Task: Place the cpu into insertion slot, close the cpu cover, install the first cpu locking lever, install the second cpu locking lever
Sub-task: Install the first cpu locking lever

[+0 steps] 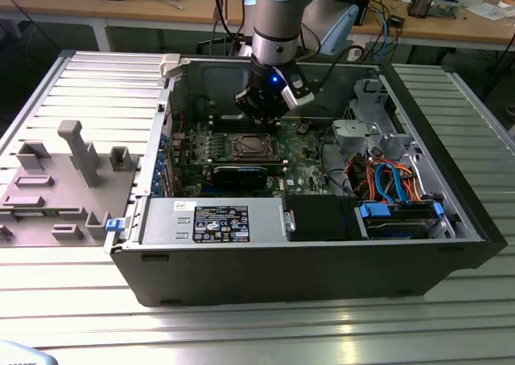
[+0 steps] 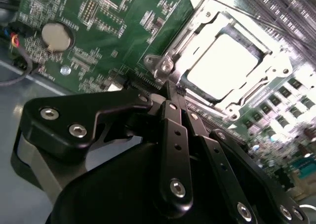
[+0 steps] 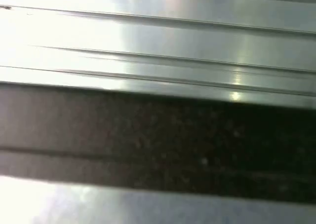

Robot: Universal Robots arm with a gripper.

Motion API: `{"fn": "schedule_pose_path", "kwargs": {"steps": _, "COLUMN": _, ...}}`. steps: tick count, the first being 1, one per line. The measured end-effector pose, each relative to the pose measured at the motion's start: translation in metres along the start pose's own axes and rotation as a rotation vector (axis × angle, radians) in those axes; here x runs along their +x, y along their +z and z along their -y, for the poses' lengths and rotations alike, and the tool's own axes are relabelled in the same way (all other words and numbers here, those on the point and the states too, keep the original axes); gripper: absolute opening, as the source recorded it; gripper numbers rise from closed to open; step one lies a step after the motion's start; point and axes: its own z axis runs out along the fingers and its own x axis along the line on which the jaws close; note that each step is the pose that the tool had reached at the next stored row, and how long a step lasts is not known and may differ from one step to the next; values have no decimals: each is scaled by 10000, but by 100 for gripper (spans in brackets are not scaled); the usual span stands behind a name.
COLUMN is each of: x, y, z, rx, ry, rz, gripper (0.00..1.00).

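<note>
Looking from the gripper (image 2: pixel 173 93) outward in the second wrist view, we see its jaws pressed together with nothing between them, tips just beside the insertion slot's (image 2: pixel 197 17) silvery rim. Beyond them the cpu (image 2: pixel 222 61) lies seated in that slot, the cpu cover (image 2: pixel 269 68) framing it. We judge no locking lever is in hand.

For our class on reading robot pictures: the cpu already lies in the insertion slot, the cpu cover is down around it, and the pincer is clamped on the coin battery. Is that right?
Not quite. In the second wrist view the pincer is shut on nothing, its tips beside the cpu cover; the coin battery lies apart, untouched. The cpu does lie in the insertion slot.
</note>
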Motion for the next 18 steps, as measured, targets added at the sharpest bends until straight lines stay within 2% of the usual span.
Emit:
{"fn": "schedule_pose_path", "kwargs": {"steps": 3, "x": 12, "y": -5, "z": 127, "rx": 1, "ry": -1, "rz": 0, "gripper": 11}}
{"fn": "schedule_pose_path", "kwargs": {"steps": 7, "x": 23, "y": -10, "z": 236, "rx": 1, "ry": -1, "rz": -1, "gripper": 11}}
{"fn": "schedule_pose_path", "kwargs": {"steps": 14, "x": 35, "y": -14, "z": 355, "rx": 0, "ry": 0, "rz": 0, "gripper": 11}}
{"fn": "schedule_pose_path", "kwargs": {"steps": 18, "x": 37, "y": -14, "z": 377, "rx": 0, "ry": 0, "rz": 0, "gripper": 11}}
